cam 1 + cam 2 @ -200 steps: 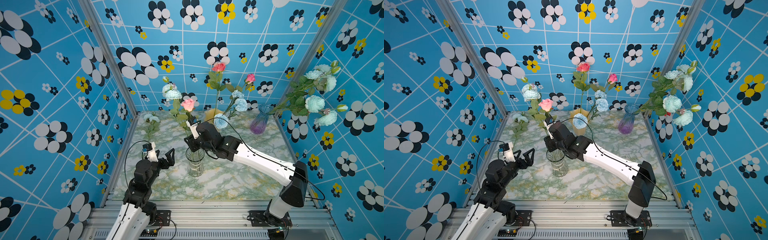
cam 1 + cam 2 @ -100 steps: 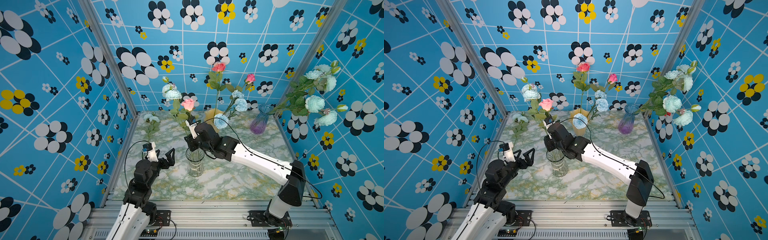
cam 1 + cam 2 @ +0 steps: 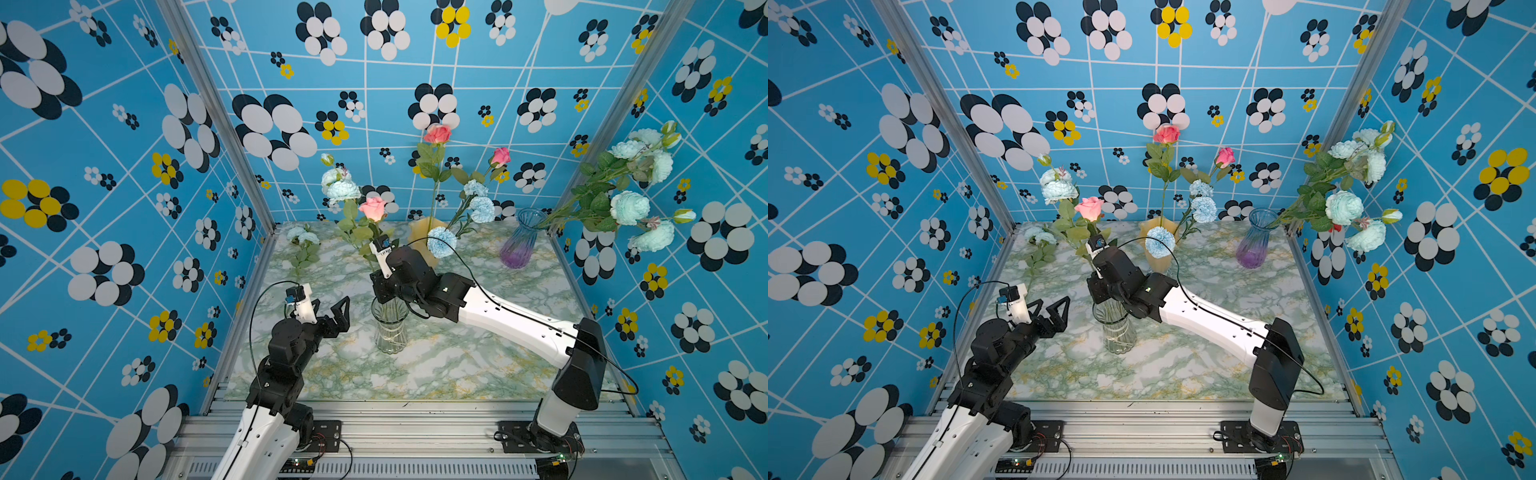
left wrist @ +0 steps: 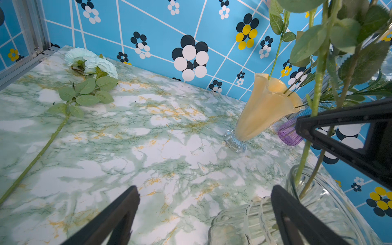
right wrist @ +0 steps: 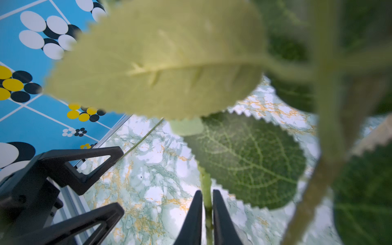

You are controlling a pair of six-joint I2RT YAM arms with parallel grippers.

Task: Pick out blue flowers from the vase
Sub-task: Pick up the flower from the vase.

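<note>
A clear glass vase [image 3: 390, 332] [image 3: 1115, 332] stands mid-table and holds a pink rose [image 3: 372, 208] and a pale blue flower spray [image 3: 343, 189] [image 3: 1059, 189]. Just above its mouth, my right gripper [image 3: 376, 291] [image 3: 1096, 291] [image 5: 207, 195] is shut on a thin green stem [image 5: 206, 182]. Leaves hide which bloom that stem carries. My left gripper [image 3: 330, 309] [image 3: 1050, 309] [image 4: 205, 197] stands open and holds nothing, just left of the vase [image 4: 318, 203]. Another blue flower [image 3: 303, 237] [image 4: 93, 63] lies on the table at the back left.
At the back, a yellow ruffled vase [image 3: 417, 241] [image 4: 263, 110] holds blue carnations [image 3: 482, 208] and red roses [image 3: 436, 134]. A purple vase [image 3: 517, 245] at the back right holds a big blue spray [image 3: 629, 208] that leans over the right wall.
The right gripper's jaws have closed onto the stem above the clear vase, and the arm has edged slightly left. The left arm has not moved.
</note>
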